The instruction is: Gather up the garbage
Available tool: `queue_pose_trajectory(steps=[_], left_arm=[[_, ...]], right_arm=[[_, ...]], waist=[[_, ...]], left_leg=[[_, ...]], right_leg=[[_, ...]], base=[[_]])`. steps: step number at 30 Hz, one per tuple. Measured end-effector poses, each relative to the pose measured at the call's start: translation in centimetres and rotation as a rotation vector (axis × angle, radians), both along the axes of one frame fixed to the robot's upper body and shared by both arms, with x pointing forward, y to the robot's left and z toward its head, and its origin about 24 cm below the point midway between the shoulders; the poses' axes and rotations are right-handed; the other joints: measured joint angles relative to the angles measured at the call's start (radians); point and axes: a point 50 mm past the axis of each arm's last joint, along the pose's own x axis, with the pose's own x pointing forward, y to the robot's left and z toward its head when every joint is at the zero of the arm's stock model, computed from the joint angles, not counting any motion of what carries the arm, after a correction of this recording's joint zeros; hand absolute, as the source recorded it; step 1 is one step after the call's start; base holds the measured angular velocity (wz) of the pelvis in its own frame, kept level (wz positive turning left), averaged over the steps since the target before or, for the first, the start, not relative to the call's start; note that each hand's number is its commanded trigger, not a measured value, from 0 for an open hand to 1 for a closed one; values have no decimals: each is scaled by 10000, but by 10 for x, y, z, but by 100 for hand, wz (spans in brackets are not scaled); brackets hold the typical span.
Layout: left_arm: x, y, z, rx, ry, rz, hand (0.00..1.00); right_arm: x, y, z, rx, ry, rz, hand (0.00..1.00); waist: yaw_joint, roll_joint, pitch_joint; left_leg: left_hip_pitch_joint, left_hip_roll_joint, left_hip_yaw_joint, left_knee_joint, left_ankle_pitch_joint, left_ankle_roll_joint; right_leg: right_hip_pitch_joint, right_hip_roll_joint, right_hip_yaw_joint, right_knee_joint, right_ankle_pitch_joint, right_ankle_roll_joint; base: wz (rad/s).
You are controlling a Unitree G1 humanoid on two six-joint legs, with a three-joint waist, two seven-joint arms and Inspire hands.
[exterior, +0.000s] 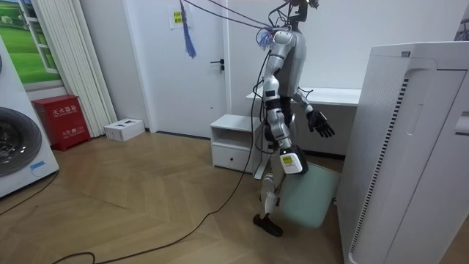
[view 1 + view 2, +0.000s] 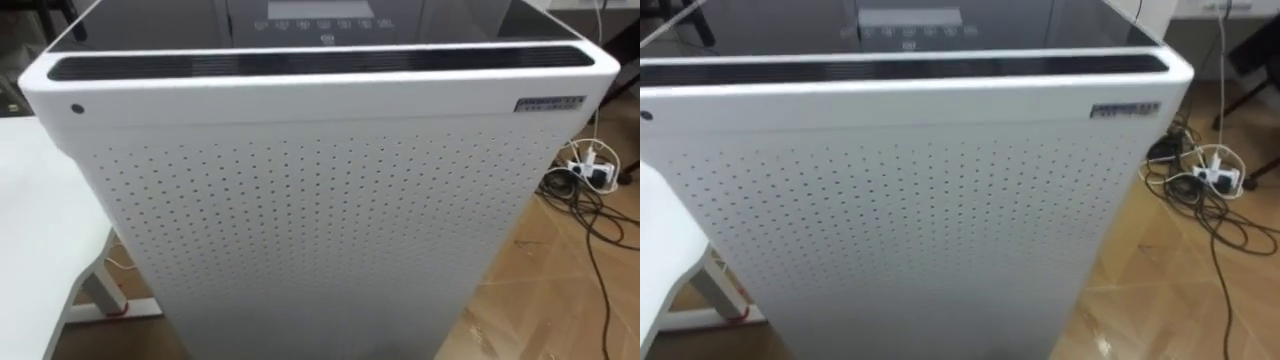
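**A:** Where does your robot stand?

**B:** You have it upright on the wood floor. It faces a tall white purifier that stands close in front of it. From the head you look down on the purifier's perforated front and its dark top panel.

**A:** And to the sides?

**B:** A white table is at its left, near the purifier. At its right a power strip lies on the floor among dark cables. (In the room view a low white cabinet stands beyond the robot, by the door.)

**A:** What of the hands?

**B:** Your left hand is held out forward at about waist height, toward the purifier but apart from it. Its fingers are spread and nothing is in them. Your right hand hangs low by the thigh, and it is almost closed.

**A:** Where is the garbage?

**B:** I cannot tell you. A pale green thing sits low by the robot's legs, just below the right hand, between the robot and the purifier. I cannot make out whether it is a bin or a bag, or whether the hand touches it.
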Motion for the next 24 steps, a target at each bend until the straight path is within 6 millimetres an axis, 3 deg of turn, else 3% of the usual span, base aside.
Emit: queue_pose_trajectory(steps=[4, 16, 24], left_arm=[[-24, 9, -11, -132, 759, 1061, 0], [-88, 22, -35, -231, 3411, 3697, 0], [-111, 17, -43, -243, 4772, 4640, 0]], right_arm=[[-12, -1, -5, 50, 463, -421, 100], [-42, 2, -14, 263, 1483, -1568, 100], [-61, 13, -21, 875, 1992, -2703, 100]], waist=[[48, 46, -6], [117, -98, -15], [-38, -133, 1]], left_leg=[[168, -32, -57, -82, -11, -19], [486, -49, -314, -192, -49, -63], [760, -67, -444, -179, -94, -77]], right_leg=[[236, 31, -27, -152, -7, 5], [712, 20, -321, -308, -137, 12], [1037, 12, -396, -330, -200, 33]], base=[[3], [7], [4]])
